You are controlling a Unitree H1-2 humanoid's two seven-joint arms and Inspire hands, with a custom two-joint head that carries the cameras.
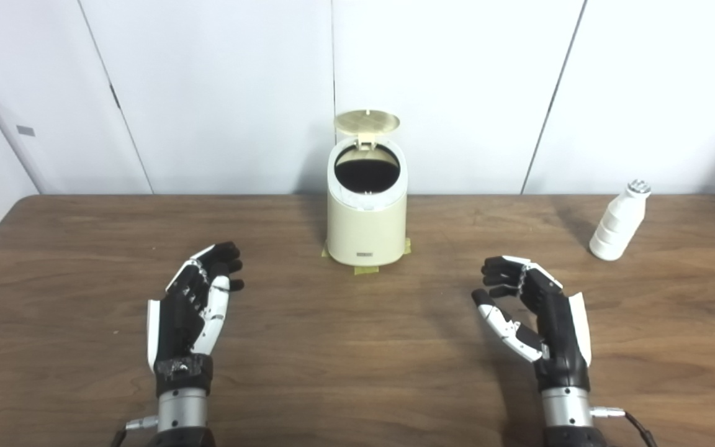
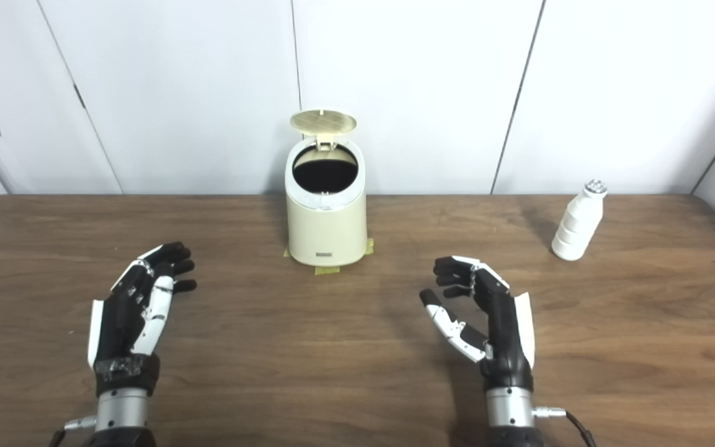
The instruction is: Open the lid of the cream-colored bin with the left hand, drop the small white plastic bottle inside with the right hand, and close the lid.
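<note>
You have the cream-colored bin standing at twelve o'clock on the wooden table, close to the far edge, with strips of yellow tape showing under its base. Its lid stands raised on the rear hinge, and the round mouth below it shows dark inside. The small white plastic bottle stands upright at about two o'clock, well apart from the bin and near the far right of the table.

Your left hand sits over the table at about eight o'clock, palm turned inward, its fingers lightly curled and apart, holding nothing. Your right hand sits at about four o'clock, palm also inward, its fingers curled but separated from the thumb, holding nothing. Neither hand touches the bin or the bottle; both lie well short of them.
</note>
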